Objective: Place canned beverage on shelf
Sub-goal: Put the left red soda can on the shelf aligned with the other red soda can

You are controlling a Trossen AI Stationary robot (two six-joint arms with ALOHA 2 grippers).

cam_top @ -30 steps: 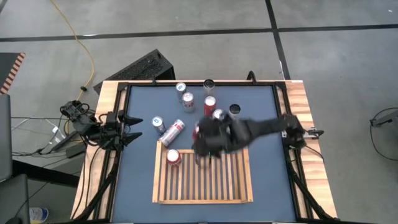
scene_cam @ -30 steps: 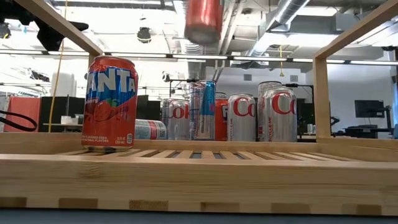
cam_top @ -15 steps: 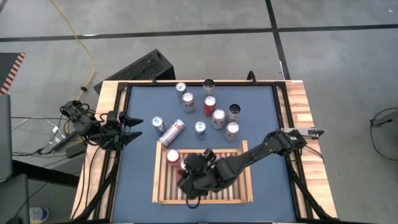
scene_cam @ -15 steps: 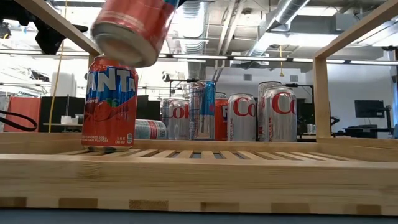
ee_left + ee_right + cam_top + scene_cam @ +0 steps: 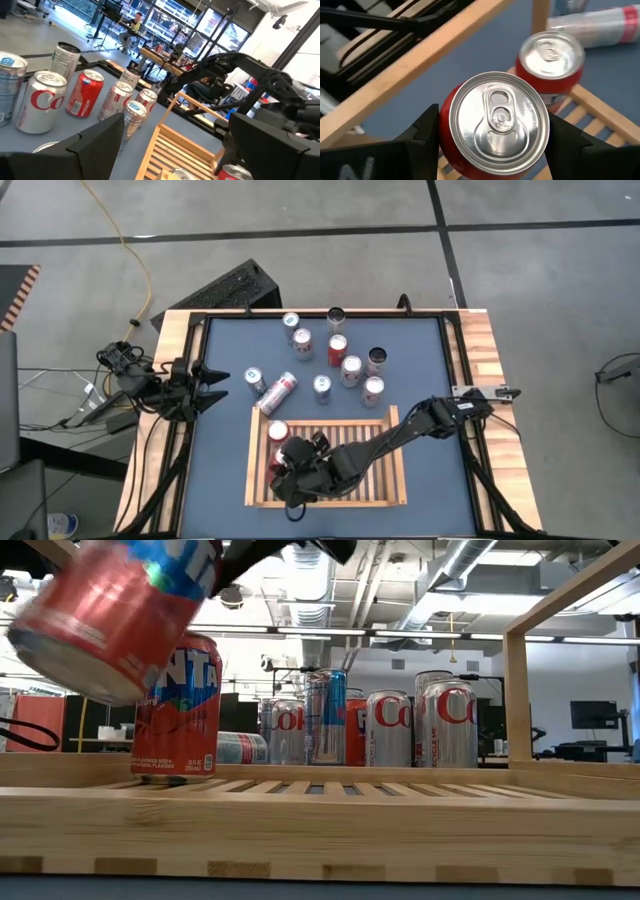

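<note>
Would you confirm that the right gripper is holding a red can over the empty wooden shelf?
Not quite: the shelf is not empty. In the high view a red Fanta can already stands in its corner, beside the red can held by the right gripper.

A red can (image 5: pixel 494 126) with a silver top and an unopened pull tab was held tilted in the air, clamped on both sides by the right hand (image 5: pixel 290 478). It hung over the shelf's (image 5: pixel 384 500) left part, close to the front rim, its base clear of the slats in the low view (image 5: pixel 110 615). The shelf was a light-wood rack with a slatted bottom and tall open side frames, lying on the near half of the blue desk (image 5: pixel 420 360). A second red can (image 5: pixel 177 706), labelled Fanta, stood upright in the shelf's back left corner, just behind the held one.
</note>
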